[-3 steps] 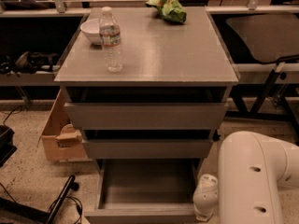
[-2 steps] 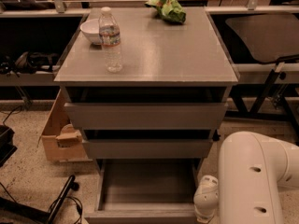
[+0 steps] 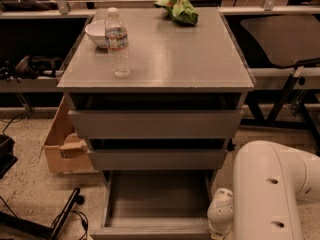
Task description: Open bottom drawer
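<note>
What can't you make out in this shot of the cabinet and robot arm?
Gripper: camera view, cut off at the bottom edge, below the white arm, right of the bottom drawer; jaws unseen.
That drawer's front panel: mostly cropped by that edge.
Upper drawers: insides dark, shadowed by the cabinet top.
Water bottle: label too small to read.

The bottom drawer [image 3: 157,199] is running off the lower edge, so its front panel is showing only as a thin strip. The robot arm [image 3: 272,194] is being cut by the right and lower edges. The gripper is lying out of sight below the frame, past the white wrist joint [image 3: 220,216] beside the drawer's right front corner. The water bottle [image 3: 118,41] is covering part of the bowl [image 3: 96,33], its label blurring beyond reading. The cabinet [image 3: 160,59] is hiding part of the cardboard box [image 3: 62,144]
</note>
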You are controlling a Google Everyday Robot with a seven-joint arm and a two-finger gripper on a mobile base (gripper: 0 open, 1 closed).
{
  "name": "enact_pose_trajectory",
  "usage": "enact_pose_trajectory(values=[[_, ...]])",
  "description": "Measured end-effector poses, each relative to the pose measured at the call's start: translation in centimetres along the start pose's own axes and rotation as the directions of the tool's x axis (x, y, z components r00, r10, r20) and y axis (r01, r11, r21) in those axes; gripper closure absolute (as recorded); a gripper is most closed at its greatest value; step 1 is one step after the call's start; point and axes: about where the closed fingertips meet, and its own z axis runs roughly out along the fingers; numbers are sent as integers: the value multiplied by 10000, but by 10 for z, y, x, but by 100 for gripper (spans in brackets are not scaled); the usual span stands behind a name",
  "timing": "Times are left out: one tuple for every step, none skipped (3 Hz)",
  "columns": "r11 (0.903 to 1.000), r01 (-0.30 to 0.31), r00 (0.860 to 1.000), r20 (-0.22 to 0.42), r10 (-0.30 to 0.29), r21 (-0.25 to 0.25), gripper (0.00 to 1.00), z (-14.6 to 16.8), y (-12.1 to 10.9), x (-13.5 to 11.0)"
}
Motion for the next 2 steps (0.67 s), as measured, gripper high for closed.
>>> enact_pose_trajectory(values=[[9998, 70, 10000, -21, -71, -178, 100, 2, 6, 3], [9988, -29, 9998, -205, 19, -497, 100, 7, 17, 17]])
